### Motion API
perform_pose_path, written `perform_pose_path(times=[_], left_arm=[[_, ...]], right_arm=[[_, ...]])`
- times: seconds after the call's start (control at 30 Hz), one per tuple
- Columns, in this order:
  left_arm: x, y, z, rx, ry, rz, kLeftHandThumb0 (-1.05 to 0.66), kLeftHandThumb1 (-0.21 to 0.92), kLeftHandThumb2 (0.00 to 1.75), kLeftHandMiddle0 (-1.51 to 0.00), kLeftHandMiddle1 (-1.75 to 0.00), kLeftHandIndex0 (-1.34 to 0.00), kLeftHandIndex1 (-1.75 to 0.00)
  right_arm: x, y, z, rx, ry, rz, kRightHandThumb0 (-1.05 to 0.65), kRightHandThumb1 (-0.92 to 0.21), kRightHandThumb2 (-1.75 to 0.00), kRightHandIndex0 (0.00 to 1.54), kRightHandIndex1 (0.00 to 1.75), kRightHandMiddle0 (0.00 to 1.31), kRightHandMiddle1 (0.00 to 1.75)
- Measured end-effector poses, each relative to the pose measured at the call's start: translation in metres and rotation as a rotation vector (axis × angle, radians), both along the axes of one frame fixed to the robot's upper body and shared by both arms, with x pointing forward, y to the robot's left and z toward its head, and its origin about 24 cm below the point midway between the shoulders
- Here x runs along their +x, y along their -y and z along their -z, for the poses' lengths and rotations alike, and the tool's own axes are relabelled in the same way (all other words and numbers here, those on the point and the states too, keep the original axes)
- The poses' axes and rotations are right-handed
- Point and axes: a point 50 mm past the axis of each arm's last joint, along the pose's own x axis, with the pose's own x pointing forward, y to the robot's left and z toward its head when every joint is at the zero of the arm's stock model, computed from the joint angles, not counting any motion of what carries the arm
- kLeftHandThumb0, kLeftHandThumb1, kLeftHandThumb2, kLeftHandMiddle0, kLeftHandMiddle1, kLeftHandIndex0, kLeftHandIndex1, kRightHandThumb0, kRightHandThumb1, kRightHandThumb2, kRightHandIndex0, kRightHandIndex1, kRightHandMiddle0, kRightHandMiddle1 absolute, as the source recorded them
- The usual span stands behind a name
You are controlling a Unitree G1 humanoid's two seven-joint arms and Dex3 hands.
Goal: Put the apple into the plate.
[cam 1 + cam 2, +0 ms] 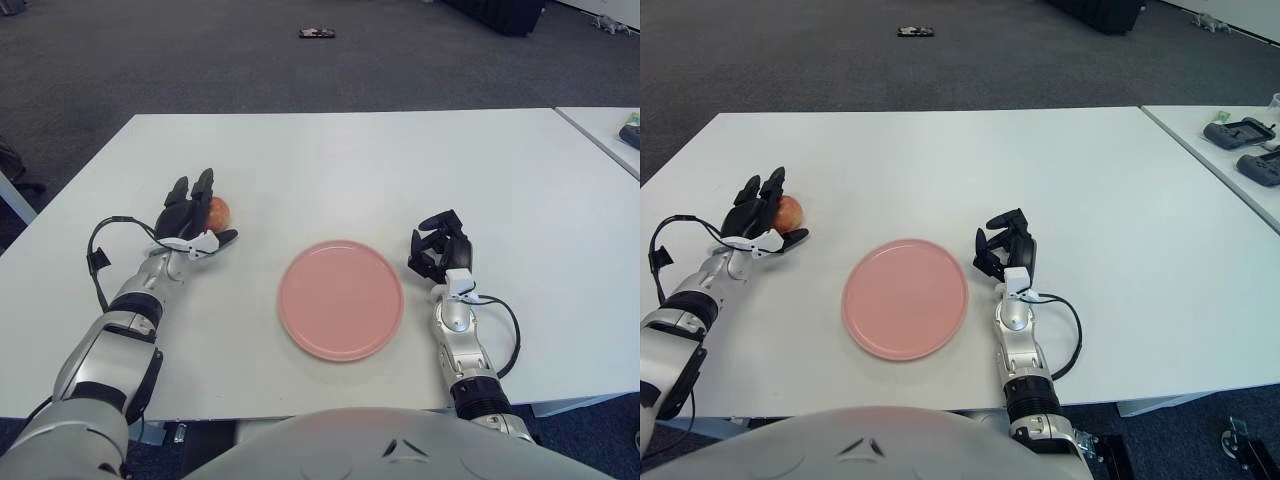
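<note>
A red-yellow apple sits on the white table, left of the pink plate. My left hand is at the apple's left side. Its two long fingers point up past the apple, its thumb reaches under the near side, and the fingers are spread, not closed on the fruit. The plate has nothing on it. My right hand shows just right of the plate, fingers loosely bent and holding nothing.
A second white table stands at the right with dark handheld devices on it. A small dark object lies on the grey carpet beyond the table's far edge. Cables loop off both wrists.
</note>
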Motion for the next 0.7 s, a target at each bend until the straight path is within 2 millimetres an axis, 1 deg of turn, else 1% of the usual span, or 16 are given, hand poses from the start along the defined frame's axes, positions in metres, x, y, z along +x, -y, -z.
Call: perform_pose_path(times=[0.03, 0.07, 0.13, 0.17, 0.2, 0.23, 0.27, 0.3, 0.33, 0.4, 0.43, 0.53, 0.57, 0.6, 0.63, 0.7], left_arm=[[0.0005, 0.0004, -0.0006, -0.008, -0.002, 0.001, -0.98, 0.46, 0.87, 0.00, -0.27, 0.00, -0.40], [0.0009, 0.0008, -0.0010, -0.013, -0.006, 0.002, -0.97, 0.45, 0.87, 0.00, -0.36, 0.00, -0.50], [0.0014, 0.0015, -0.0018, -0.019, -0.010, 0.002, -0.96, 0.44, 0.87, 0.00, -0.44, 0.00, -0.59], [0.0016, 0.0017, -0.0020, -0.022, -0.011, 0.002, -0.93, 0.42, 0.90, 0.00, -0.72, 0.00, -0.83], [0.0017, 0.0018, -0.0020, -0.024, -0.013, 0.000, -0.92, 0.39, 0.93, 0.00, -0.91, 0.00, -0.99], [0.0017, 0.0018, -0.0018, -0.025, -0.014, -0.003, -0.91, 0.38, 0.95, -0.01, -1.04, 0.00, -1.13], [0.0018, 0.0020, -0.0012, -0.024, -0.018, -0.005, -0.89, 0.34, 1.01, -0.02, -1.24, 0.00, -1.35], [0.0020, 0.0019, -0.0008, -0.022, -0.021, -0.007, -0.84, 0.31, 1.06, -0.08, -1.39, -0.04, -1.49], [0.0023, 0.0018, -0.0007, -0.019, -0.022, -0.009, -0.83, 0.29, 1.08, -0.10, -1.45, -0.06, -1.54], [0.0028, 0.0016, -0.0003, -0.013, -0.023, -0.010, -0.77, 0.25, 1.14, -0.18, -1.60, -0.14, -1.66], [0.0030, 0.0016, -0.0002, -0.011, -0.024, -0.010, -0.77, 0.24, 1.15, -0.19, -1.62, -0.15, -1.68], [0.0035, 0.0019, -0.0004, -0.007, -0.020, -0.009, -0.71, 0.20, 1.19, -0.28, -1.71, -0.28, -1.72], [0.0034, 0.0020, -0.0004, -0.007, -0.019, -0.008, -0.69, 0.19, 1.20, -0.37, -1.72, -0.36, -1.73], [0.0033, 0.0022, -0.0004, -0.008, -0.017, -0.005, -0.67, 0.18, 1.21, -0.43, -1.73, -0.41, -1.74], [0.0031, 0.0023, -0.0004, -0.011, -0.014, -0.003, -0.64, 0.18, 1.26, -0.48, -1.73, -0.47, -1.74], [0.0027, 0.0022, -0.0004, -0.014, -0.008, 0.001, -0.58, 0.18, 1.38, -0.66, -1.74, -0.61, -1.74]], right_arm=[[-0.0003, 0.0002, 0.0001, 0.000, -0.001, 0.001, -0.41, -0.56, -1.02, 0.65, 1.64, 0.42, 1.75], [-0.0005, 0.0003, 0.0001, 0.000, -0.002, 0.002, -0.41, -0.56, -1.02, 0.65, 1.64, 0.42, 1.75], [-0.0010, 0.0005, 0.0002, 0.000, -0.003, 0.003, -0.41, -0.56, -1.02, 0.65, 1.65, 0.42, 1.75], [-0.0012, 0.0006, 0.0002, 0.000, -0.003, 0.003, -0.41, -0.56, -1.02, 0.65, 1.65, 0.42, 1.75], [-0.0015, 0.0007, 0.0004, 0.000, -0.004, 0.003, -0.41, -0.56, -1.02, 0.65, 1.66, 0.42, 1.75], [-0.0016, 0.0007, 0.0006, 0.000, -0.004, 0.003, -0.41, -0.56, -1.02, 0.64, 1.66, 0.42, 1.75], [-0.0018, 0.0008, 0.0007, 0.000, -0.005, 0.003, -0.41, -0.56, -1.02, 0.64, 1.66, 0.42, 1.75], [-0.0019, 0.0008, 0.0008, 0.000, -0.006, 0.003, -0.41, -0.56, -1.02, 0.64, 1.66, 0.42, 1.75], [-0.0019, 0.0008, 0.0008, 0.000, -0.006, 0.003, -0.41, -0.56, -1.02, 0.64, 1.66, 0.42, 1.75], [-0.0018, 0.0007, 0.0008, -0.001, -0.006, 0.000, -0.41, -0.56, -1.02, 0.64, 1.66, 0.42, 1.75], [-0.0018, 0.0007, 0.0008, -0.001, -0.006, -0.001, -0.41, -0.56, -1.02, 0.63, 1.66, 0.42, 1.75], [-0.0018, 0.0007, 0.0009, -0.001, -0.006, -0.002, -0.41, -0.56, -1.02, 0.63, 1.66, 0.42, 1.75], [-0.0018, 0.0007, 0.0009, -0.001, -0.006, -0.002, -0.41, -0.56, -1.02, 0.63, 1.66, 0.42, 1.75], [-0.0018, 0.0007, 0.0009, -0.001, -0.006, -0.002, -0.41, -0.56, -1.02, 0.63, 1.66, 0.42, 1.75], [-0.0018, 0.0007, 0.0009, 0.000, -0.006, -0.002, -0.41, -0.56, -1.02, 0.63, 1.66, 0.42, 1.75], [-0.0018, 0.0006, 0.0009, 0.000, -0.006, -0.003, -0.41, -0.56, -1.01, 0.63, 1.66, 0.42, 1.75]])
